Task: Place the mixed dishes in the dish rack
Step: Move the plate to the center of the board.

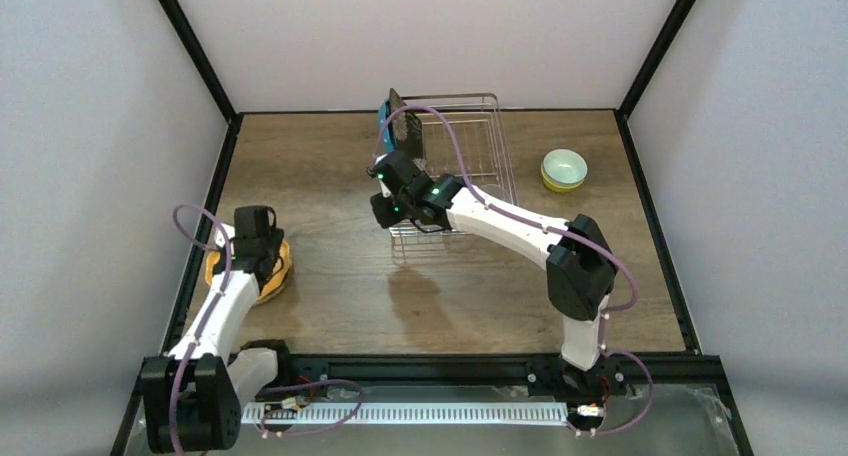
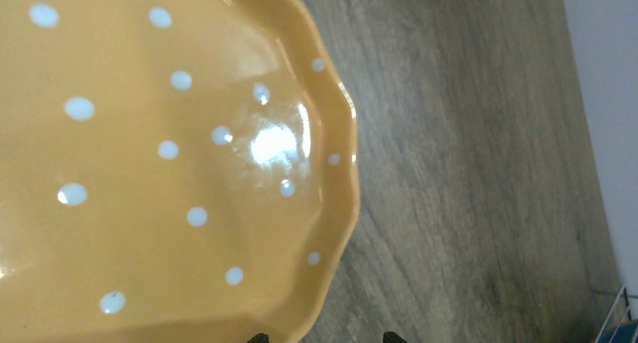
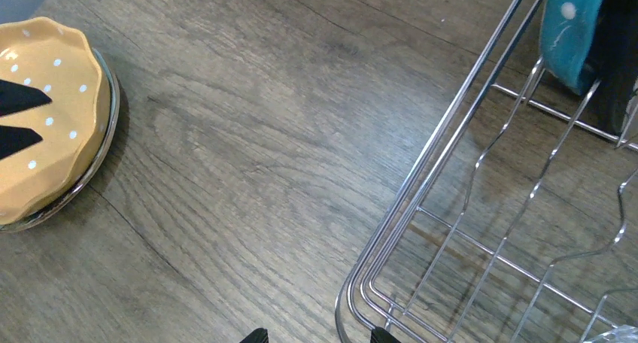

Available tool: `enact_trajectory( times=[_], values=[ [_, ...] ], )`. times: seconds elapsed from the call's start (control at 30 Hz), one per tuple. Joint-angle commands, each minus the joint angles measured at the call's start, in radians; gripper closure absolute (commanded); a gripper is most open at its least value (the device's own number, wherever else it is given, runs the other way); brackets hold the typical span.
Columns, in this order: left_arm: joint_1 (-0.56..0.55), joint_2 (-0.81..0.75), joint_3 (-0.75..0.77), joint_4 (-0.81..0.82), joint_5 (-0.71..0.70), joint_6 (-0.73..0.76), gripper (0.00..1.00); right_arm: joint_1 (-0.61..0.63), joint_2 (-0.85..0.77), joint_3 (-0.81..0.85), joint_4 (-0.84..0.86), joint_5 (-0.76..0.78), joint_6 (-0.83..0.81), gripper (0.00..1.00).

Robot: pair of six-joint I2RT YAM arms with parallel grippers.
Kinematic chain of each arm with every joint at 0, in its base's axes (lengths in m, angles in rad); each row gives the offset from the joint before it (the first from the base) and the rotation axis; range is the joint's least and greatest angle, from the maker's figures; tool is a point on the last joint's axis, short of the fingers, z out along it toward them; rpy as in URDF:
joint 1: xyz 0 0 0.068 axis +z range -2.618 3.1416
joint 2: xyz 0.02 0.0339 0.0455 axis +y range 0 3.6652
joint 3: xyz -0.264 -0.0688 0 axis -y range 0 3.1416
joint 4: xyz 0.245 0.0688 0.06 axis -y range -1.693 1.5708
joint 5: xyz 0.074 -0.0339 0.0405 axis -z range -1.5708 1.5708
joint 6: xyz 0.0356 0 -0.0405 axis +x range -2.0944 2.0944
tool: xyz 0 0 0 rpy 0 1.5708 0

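The orange white-dotted plate [image 2: 150, 155] lies at the table's left [image 1: 277, 274] on top of another dish whose pale rim [image 3: 107, 125] shows under it. My left gripper [image 2: 323, 338] is open just above the plate's right edge, one fingertip over the rim and one over the table. The silver wire dish rack [image 1: 470, 166] stands at the back middle. A blue dotted plate [image 3: 569, 27] and a black plate [image 3: 621, 50] stand upright at its far left end. My right gripper [image 3: 317, 335] is open and empty over the rack's near left corner [image 3: 361, 290].
A mint bowl [image 1: 565, 164] sits nested in a yellow-green bowl [image 1: 552, 184] on the wooden table right of the rack. Something clear like glass [image 3: 613, 334] shows inside the rack's near end. Black frame posts and white walls close in the table.
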Motion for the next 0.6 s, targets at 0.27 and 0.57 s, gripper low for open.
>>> enact_trajectory(
  times=[0.27, 0.57],
  values=[
    [0.063, 0.035, -0.126, 0.155, 0.203, -0.017, 0.13, 0.007, -0.048, 0.019, -0.019, 0.044, -0.015, 0.20],
    [0.064, 0.016, -0.203, 0.177, 0.236, -0.044, 0.13, 0.007, -0.081, -0.028, -0.011, 0.054, -0.006, 0.20]
  ],
)
